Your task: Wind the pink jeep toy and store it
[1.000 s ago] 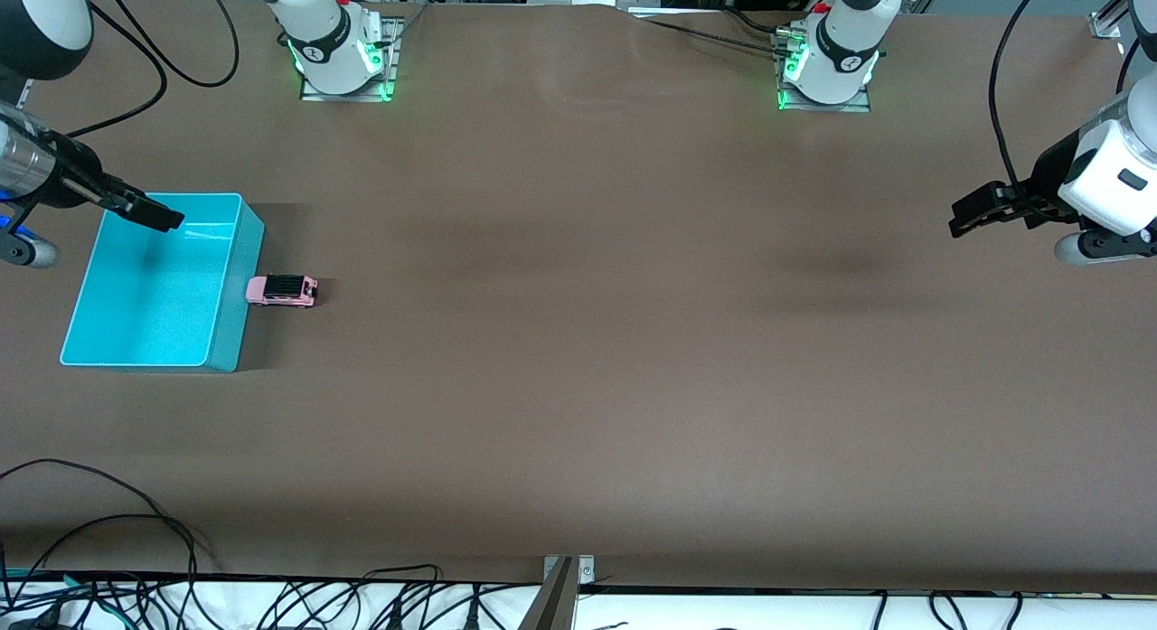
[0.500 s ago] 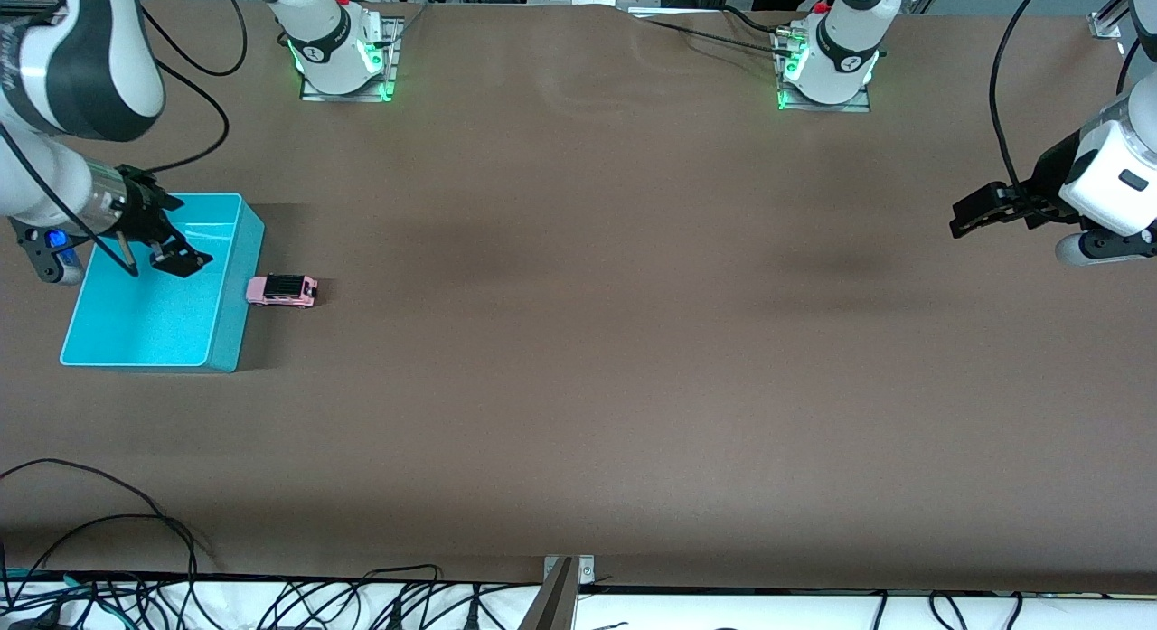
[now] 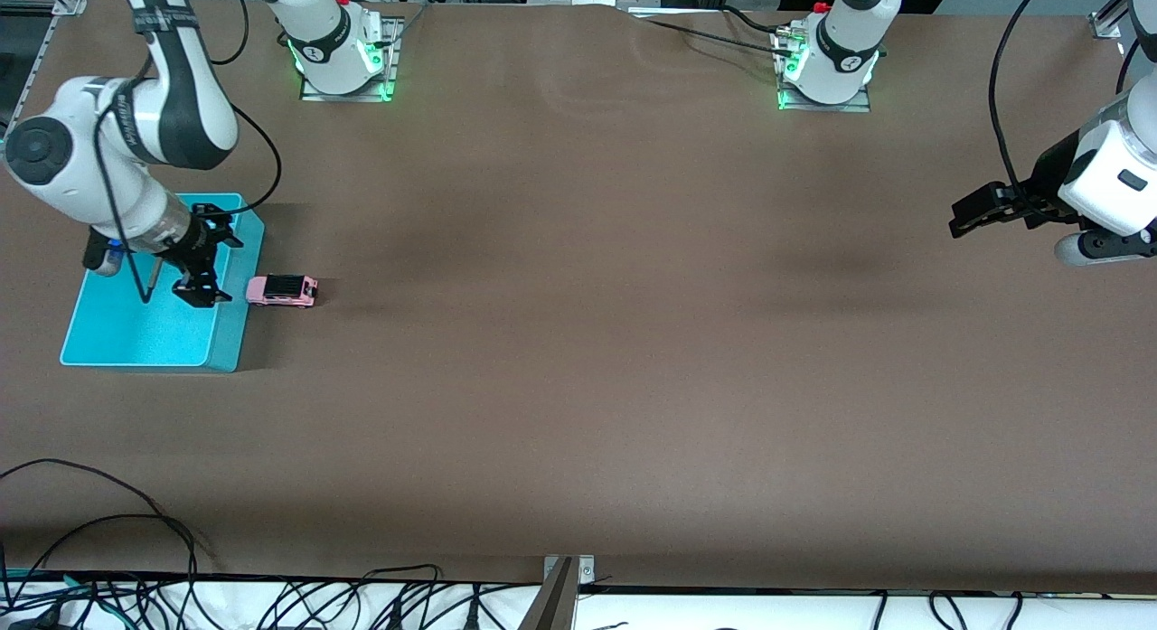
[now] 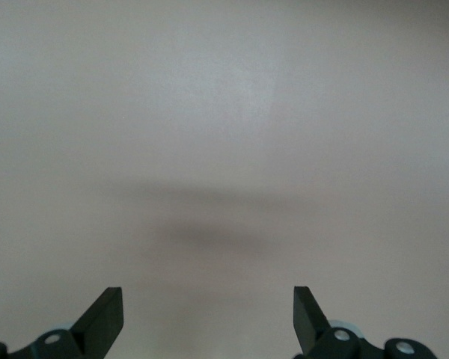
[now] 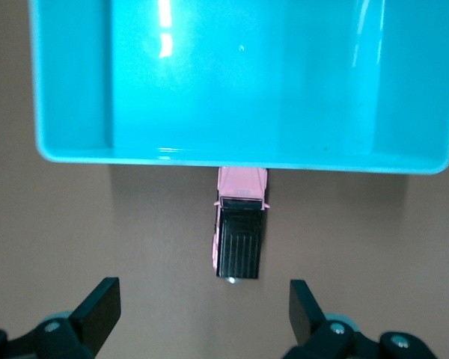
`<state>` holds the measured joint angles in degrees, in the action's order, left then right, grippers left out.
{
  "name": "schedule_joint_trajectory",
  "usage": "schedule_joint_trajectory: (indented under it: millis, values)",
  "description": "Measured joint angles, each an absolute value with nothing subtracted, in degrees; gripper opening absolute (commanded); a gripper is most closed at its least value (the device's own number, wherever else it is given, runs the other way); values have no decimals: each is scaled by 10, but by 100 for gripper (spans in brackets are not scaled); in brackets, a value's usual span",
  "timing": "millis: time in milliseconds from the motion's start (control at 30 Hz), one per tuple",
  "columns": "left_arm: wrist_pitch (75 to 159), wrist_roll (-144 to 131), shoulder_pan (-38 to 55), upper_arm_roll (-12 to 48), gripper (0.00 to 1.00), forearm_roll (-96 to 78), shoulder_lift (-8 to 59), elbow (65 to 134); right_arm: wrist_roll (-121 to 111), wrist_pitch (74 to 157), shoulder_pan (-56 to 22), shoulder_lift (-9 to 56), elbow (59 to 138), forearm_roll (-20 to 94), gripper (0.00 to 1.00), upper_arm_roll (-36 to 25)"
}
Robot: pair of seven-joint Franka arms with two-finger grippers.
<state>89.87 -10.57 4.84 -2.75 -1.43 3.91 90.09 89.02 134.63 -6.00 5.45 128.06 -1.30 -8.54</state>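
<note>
**Operator:** Fingers (image 5: 97, 307) on my right gripper (image 3: 201, 282) are spread wide with nothing between them. I have it well above the turquoise bin (image 3: 108, 336), at the wall nearest the pink jeep toy (image 3: 282, 290).

**Observer:** Where does the jeep sit?

**Operator:** On the desk (image 3: 633, 359), just beside the bin on the side toward the middle of the desk. In my right wrist view the jeep (image 5: 239, 235) has one end right up at the bin wall (image 5: 239, 158), perhaps touching; I can't tell. All four wheels look to be down.

**Observer:** How do you expect it to handle?

**Operator:** Light and rigid, I'd guess, hard plastic or thin metal, so it should take a firm pinch. It's tiny and on wheels, so I reckon a nudge could send it rolling. I'd close across the pink flanks under the black roof, mid-length, clear of the wheels, which leaves them free for winding.

**Observer:** Any worry?

**Operator:** The bin wall crowds one end, so I'd stay off that side.

**Observer:** And farther off?

**Operator:** My left gripper (image 3: 972, 216) waits over bare desk at the left arm's end, its fingers (image 4: 105, 318) also apart and empty.
</note>
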Motion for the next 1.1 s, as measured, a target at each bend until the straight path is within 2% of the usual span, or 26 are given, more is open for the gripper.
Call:
schedule_joint_trajectory:
  millis: [233,800,833,933,1000,1033,1100]
  values:
    - [899,-106,49,-27,100,-14,39,901,928,1412,-60,80,1319,-13,100,-85]
    - [899,-106,49,-27,100,-14,39,901,939,1523,-61,181,1331,-13,100,-85]
    - [899,-106,49,-27,100,-14,39,901,939,1525,-61,183,1332,-13,95,-85]
    - [899,-106,49,-27,100,-14,39,901,939,1526,-61,188,1333,-13,56,-85]
    - [899,-106,49,-27,100,-14,39,901,939,1526,-61,188,1333,-13,34,-84]
    - [899,-106,49,-27,100,-14,39,901,939,1526,-61,188,1333,-13,28,-84]
    - [899,-106,49,-27,100,-14,39,901,939,1526,-61,188,1333,-13,22,-84]
